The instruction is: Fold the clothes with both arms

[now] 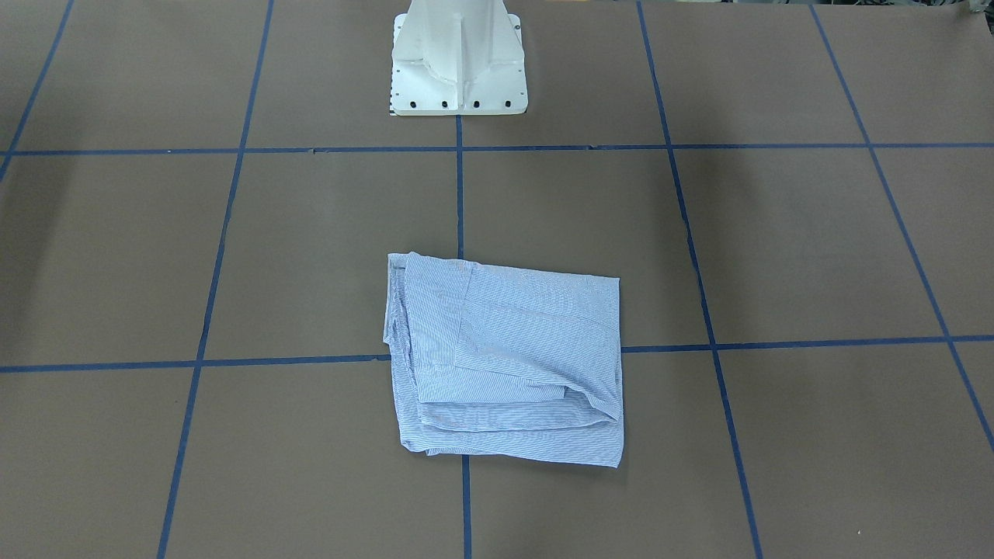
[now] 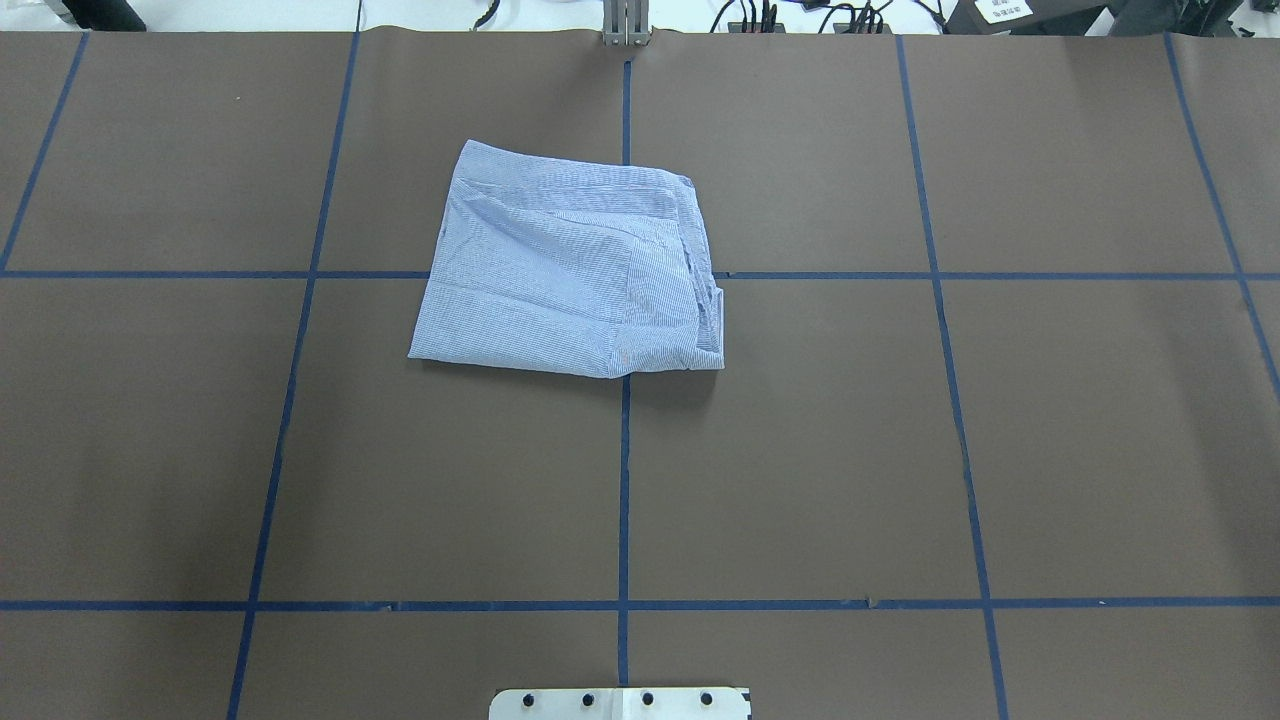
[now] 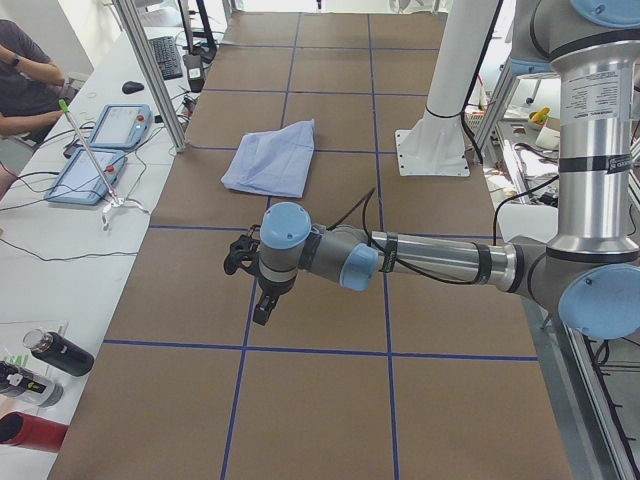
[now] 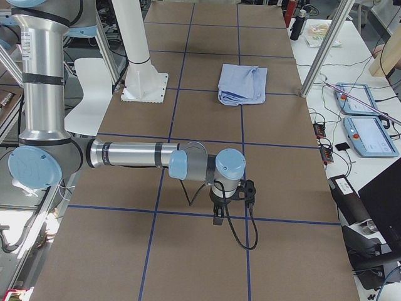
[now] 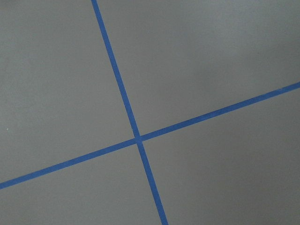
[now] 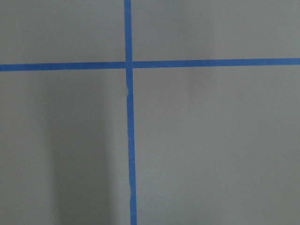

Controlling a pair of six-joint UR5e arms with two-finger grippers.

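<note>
The light blue and white striped shirt (image 1: 505,365) lies folded into a rough rectangle on the brown table, flat, with layered edges on one side. It also shows in the overhead view (image 2: 570,270) and in both side views (image 3: 272,158) (image 4: 243,84). My left gripper (image 3: 262,305) hangs over bare table far from the shirt, at the table's left end. My right gripper (image 4: 219,213) hangs over bare table at the right end, also far from it. Both show only in the side views, so I cannot tell whether they are open or shut. Both wrist views show only table and blue tape.
The white base pedestal (image 1: 458,70) stands at the robot's edge of the table. Blue tape lines (image 2: 624,480) grid the brown surface. Two tablets (image 3: 100,150) and bottles (image 3: 55,352) lie on the operators' white bench, and an aluminium post (image 4: 319,56) rises beside the table.
</note>
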